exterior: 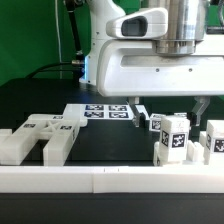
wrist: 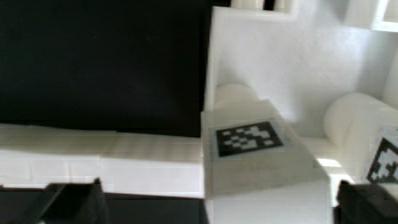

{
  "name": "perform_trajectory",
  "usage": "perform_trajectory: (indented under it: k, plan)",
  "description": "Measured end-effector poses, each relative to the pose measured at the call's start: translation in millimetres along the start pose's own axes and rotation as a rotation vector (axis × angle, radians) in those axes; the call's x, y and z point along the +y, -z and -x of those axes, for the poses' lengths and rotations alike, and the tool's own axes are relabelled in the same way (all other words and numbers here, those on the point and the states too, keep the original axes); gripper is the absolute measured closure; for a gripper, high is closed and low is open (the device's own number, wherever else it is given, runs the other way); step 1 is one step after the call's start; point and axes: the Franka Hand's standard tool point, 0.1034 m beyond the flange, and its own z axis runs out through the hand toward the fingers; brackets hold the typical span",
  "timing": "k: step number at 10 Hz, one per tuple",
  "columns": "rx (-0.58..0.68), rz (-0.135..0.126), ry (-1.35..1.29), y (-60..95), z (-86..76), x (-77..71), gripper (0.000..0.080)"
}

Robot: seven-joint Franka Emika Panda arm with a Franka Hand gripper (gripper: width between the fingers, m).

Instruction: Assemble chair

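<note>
On the black surface (exterior: 40,100), the chair is unassembled, a set of separate chunky white plastic parts, each bearing small black-and-white square tags. At the exterior view's left, a wide slotted piece (exterior: 38,137) lies flat. Its near edge is cut by a deep notch between two prongs, and its upper face carries several tags. At the exterior view's right, a tagged block (exterior: 170,138) stands upright with tags on two adjacent side faces. A second block (exterior: 214,140) stands just beside it, partly cut off by the frame edge. The marker board (exterior: 100,112) lies flat at mid-surface, farther back than the parts. A long white border rail (exterior: 100,178) runs along the near edge in front of them all.

The hand (exterior: 168,108) hangs from the white arm (exterior: 150,60) over the tagged block. Its two dark fingers (exterior: 136,108) are spread wide, one to each side, released and grasping nothing. Whether either finger touches the block cannot be told.

From the wrist view, the tagged block (wrist: 249,120) appears as a tall white body with one tag on a slanted face, lying between the dark fingertips (wrist: 63,200). The second block (wrist: 365,125) stands beside it with a tag at the picture's edge, and the border rail (wrist: 89,150) crosses beyond.
</note>
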Motion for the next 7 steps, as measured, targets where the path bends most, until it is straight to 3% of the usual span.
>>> perform_trajectory:
  k: [2,3,7]
  plan:
    - [0.0,0.0,-0.036,-0.2,0.1,0.0,0.0417]
    - [0.0,0.0,-0.036,-0.1,0.0,0.1,0.0506]
    - [-0.001,-0.01,-0.347,-0.1,0.0,0.2,0.0506]
